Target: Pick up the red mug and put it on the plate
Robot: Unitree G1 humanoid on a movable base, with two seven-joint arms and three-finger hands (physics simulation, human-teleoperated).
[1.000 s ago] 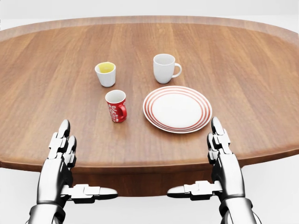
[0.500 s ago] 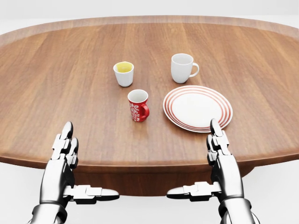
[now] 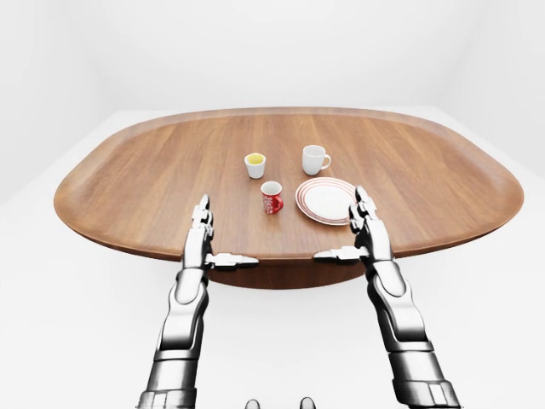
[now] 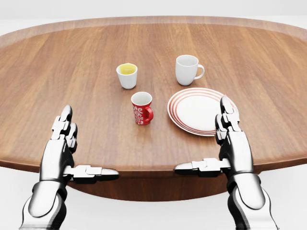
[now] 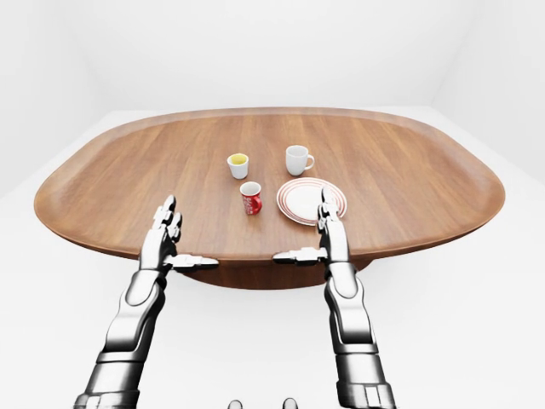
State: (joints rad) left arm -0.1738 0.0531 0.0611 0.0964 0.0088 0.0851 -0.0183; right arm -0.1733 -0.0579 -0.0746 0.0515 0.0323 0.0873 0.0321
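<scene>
White-and-black robot hands have lifted toward the table, and the view has stopped shifting.

Left robot hand (image 4: 64, 143) and right robot hand (image 4: 229, 139) are both spread open and empty, now risen over the table's (image 4: 72, 62) near edge. Red mug (image 4: 142, 108) stands upright just left of the plate (image 4: 201, 111), apart from it; reaching can begin, I think.

Bare simulated room around me, plain white walls (image 3: 68, 51) and white floor (image 3: 51, 341), one big oval wooden table (image 4: 57, 57) laid like a dining table, striped plate (image 4: 194, 110), white mug (image 4: 186, 69), small cup (image 4: 127, 75)
</scene>
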